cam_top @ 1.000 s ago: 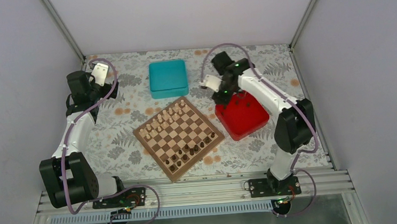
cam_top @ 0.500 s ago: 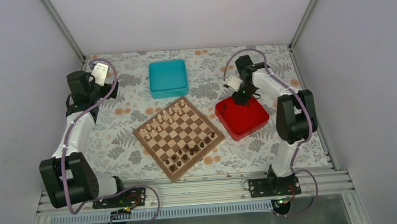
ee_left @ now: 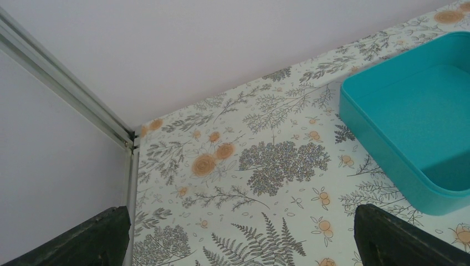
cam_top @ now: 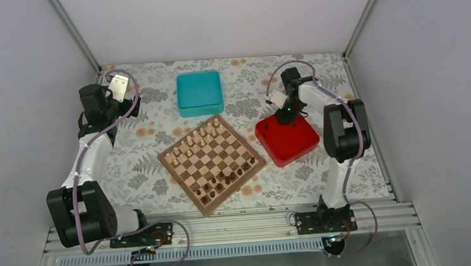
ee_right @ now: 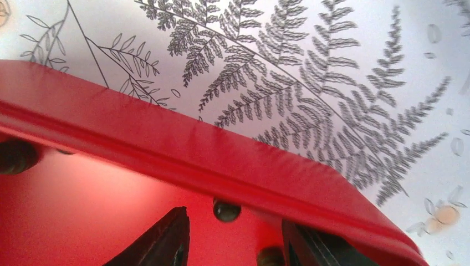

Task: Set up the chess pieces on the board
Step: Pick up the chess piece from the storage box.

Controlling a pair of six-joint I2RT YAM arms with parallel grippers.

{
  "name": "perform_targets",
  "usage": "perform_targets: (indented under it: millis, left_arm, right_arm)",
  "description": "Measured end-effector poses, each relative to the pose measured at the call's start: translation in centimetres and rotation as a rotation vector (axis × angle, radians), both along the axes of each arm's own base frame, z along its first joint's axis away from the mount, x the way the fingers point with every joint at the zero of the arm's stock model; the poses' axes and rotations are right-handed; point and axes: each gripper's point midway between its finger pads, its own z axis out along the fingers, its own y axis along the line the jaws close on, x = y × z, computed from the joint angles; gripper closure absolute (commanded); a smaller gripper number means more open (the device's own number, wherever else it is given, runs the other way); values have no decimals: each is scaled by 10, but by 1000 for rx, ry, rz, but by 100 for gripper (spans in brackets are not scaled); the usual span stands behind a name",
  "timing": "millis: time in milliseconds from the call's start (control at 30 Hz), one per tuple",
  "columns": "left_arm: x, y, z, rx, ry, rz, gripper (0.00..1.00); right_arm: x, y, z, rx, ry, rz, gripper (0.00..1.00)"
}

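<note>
The board (cam_top: 213, 163) lies at the table's middle, turned diagonally. Dark chess pieces (cam_top: 227, 177) stand along its near right side and pale ones (cam_top: 195, 138) along its far left side. My right gripper (cam_top: 284, 115) is down inside the far corner of the red tray (cam_top: 297, 146). In the right wrist view it (ee_right: 235, 241) is open, and one dark piece (ee_right: 226, 210) rests against the tray's wall (ee_right: 166, 144) just beyond its fingertips. Another dark piece (ee_right: 270, 256) sits near the right finger (ee_right: 310, 244). My left gripper (cam_top: 118, 85) is at the far left, wide open (ee_left: 238, 244) and empty.
A teal box (cam_top: 199, 92) stands behind the board, and its corner (ee_left: 421, 127) shows in the left wrist view. One more dark piece (ee_right: 15, 156) lies at the tray's left. The enclosure's walls and frame posts (ee_left: 66, 94) bound the patterned table.
My right arm has swung right from beside the board's far corner to the tray's far corner and lowered in, its jaws a little wider. The left arm has not moved.
</note>
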Motion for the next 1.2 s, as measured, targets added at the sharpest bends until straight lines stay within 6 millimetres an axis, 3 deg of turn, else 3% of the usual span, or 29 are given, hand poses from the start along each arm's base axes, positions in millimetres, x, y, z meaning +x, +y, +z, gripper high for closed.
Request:
perform_targets:
  millis: [167, 400, 800, 1000, 1133, 1200]
  left_arm:
    - [0, 0, 0, 0, 0, 0, 0]
    - [0, 0, 0, 0, 0, 0, 0]
    - [0, 0, 0, 0, 0, 0, 0]
    - [0, 0, 0, 0, 0, 0, 0]
    - [0, 0, 0, 0, 0, 0, 0]
    - [0, 0, 0, 0, 0, 0, 0]
  right_arm:
    - [-3, 3, -16, 12, 41, 9, 56]
    - [-1, 6, -16, 29, 36, 15, 59]
    - [5, 12, -13, 61, 13, 26, 90]
    - [5, 12, -12, 62, 12, 28, 95]
    - [0, 12, -2, 61, 10, 30, 96]
    - [-4, 14, 13, 62, -5, 37, 96]
